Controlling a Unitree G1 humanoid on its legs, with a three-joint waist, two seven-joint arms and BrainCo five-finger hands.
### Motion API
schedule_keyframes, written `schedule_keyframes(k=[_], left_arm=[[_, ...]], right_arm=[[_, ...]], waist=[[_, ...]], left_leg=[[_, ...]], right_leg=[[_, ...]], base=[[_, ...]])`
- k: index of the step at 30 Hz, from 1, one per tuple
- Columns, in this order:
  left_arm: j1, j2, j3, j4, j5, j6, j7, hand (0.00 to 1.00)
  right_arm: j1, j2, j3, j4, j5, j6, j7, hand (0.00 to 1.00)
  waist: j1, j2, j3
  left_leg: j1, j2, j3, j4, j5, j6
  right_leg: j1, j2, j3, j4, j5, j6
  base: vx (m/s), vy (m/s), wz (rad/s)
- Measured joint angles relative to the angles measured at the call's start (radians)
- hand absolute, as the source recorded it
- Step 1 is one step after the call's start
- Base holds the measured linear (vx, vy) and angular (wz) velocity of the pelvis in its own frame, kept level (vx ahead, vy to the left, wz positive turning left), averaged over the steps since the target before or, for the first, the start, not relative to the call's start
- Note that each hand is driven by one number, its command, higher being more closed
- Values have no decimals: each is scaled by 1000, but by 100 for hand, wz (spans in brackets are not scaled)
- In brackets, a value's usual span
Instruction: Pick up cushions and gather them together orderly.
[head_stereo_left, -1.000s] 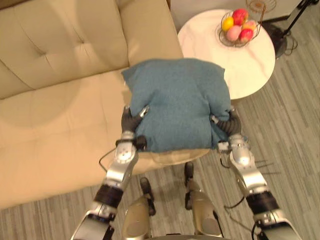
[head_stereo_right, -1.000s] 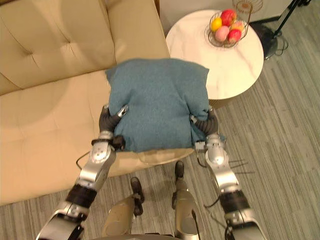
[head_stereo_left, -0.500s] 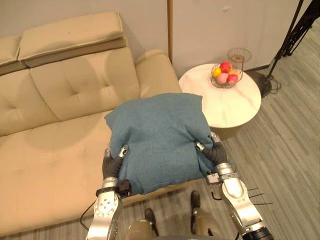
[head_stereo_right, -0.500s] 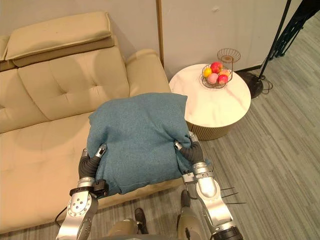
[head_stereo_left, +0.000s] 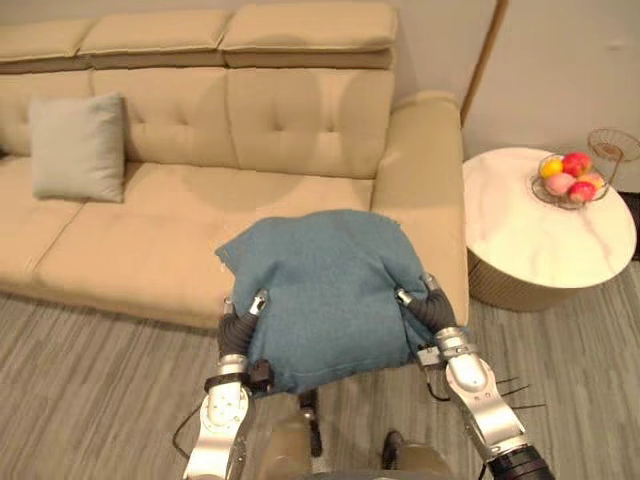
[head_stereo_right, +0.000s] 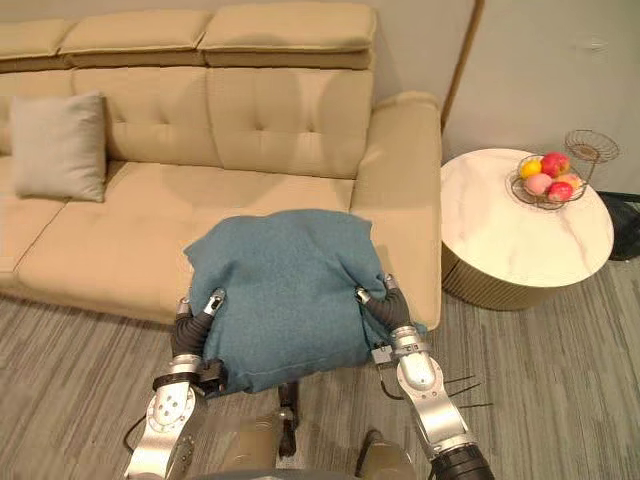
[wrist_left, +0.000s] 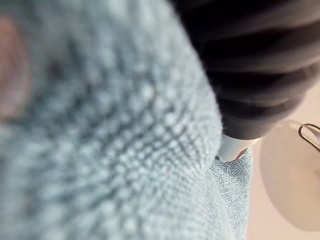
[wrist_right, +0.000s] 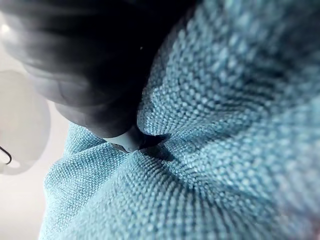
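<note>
Left hand (head_stereo_left: 238, 332) and right hand (head_stereo_left: 433, 310) pinch the blue cushion (head_stereo_left: 325, 290) by its side edges, while the grey cushion (head_stereo_left: 78, 147) sits well apart to its left on the sofa (head_stereo_left: 300, 130).

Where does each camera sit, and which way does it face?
Left eye view: head, facing down at the blue cushion, sofa and round table; left hand and right hand grip the cushion.
Right eye view: beside it; shares the same scene and hands.
Left wrist view: left wrist, pressed against cushion cloth; that hand's dark cover shows.
Right wrist view: right wrist, same cloth; that hand's dark cover shows.
</note>
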Motion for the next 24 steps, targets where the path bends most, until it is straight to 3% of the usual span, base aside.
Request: schedule_keyframes(k=[2,3,6,10,11,14,15,17,19,21,22,24], left_arm=[[-16,7,0,5,0,0,-1,100],[-15,22,0,6,-7,-2,-1,100],[-16,30,0,10,-18,-2,-1,100],[-15,32,0,10,-18,-2,-2,100],[-15,32,1,9,-18,-2,-6,100],[-4,35,2,9,-18,-1,-22,100],[6,34,1,9,-18,1,-22,100],[10,31,0,8,-18,2,-22,100],[10,43,0,8,-18,1,-21,100],[8,59,0,10,-19,1,-21,100],[3,60,-1,12,-18,1,-21,100],[-26,64,-28,46,-17,2,-22,100]], right_arm=[[0,13,-5,0,0,0,-2,100],[0,29,-8,-1,-1,1,-2,100],[0,46,-14,-2,-1,1,-2,100],[1,54,-19,-5,2,1,0,100],[1,59,-23,-5,2,1,0,100],[18,70,-28,-4,2,1,2,100],[22,73,-30,-2,2,1,3,100],[25,79,-32,15,2,1,4,100],[25,90,-34,21,2,1,11,100],[25,92,-36,27,3,1,22,100],[28,91,-38,29,3,1,24,100],[55,90,-62,27,5,0,24,100]], waist=[[1,-6,0],[5,-19,-3],[7,-41,-9],[9,-50,-15],[9,-53,-14],[-2,-75,-7],[-8,-84,-7],[-18,-74,-4],[-31,-77,-1],[-40,-81,6],[-55,-84,9],[-76,-100,4]], left_leg=[[31,-20,1,-92,14,-9],[26,-22,6,-90,15,-5],[12,-36,-6,-54,-4,19],[-18,-51,-26,-19,-33,30],[-28,-61,-28,5,-51,40],[-30,-95,-50,103,-136,65],[-22,-121,-65,121,-161,90],[16,-126,-83,111,-173,110],[40,-124,-105,96,-179,117],[79,-130,-120,54,-180,116],[109,-142,-134,19,-179,114],[166,-179,-165,-15,-187,88]], right_leg=[[2,-3,5,-42,33,14],[16,-2,4,-81,71,26],[50,-7,-6,-132,107,48],[52,-25,-26,-137,101,56],[46,-42,-33,-112,75,66],[15,-106,-33,87,-29,69],[-43,-142,-1,255,-26,47],[-157,-147,56,456,-6,-17],[-192,-98,59,409,-46,12],[-215,-42,55,265,-34,20],[-226,-8,51,146,4,37],[-215,7,56,-61,122,35]], base=[[-76,153,-2],[-75,172,-6],[-44,114,10],[-36,104,19],[11,120,21],[45,103,27],[63,70,25],[145,94,23],[232,62,27],[283,17,25],[236,-4,43],[411,-62,73]])
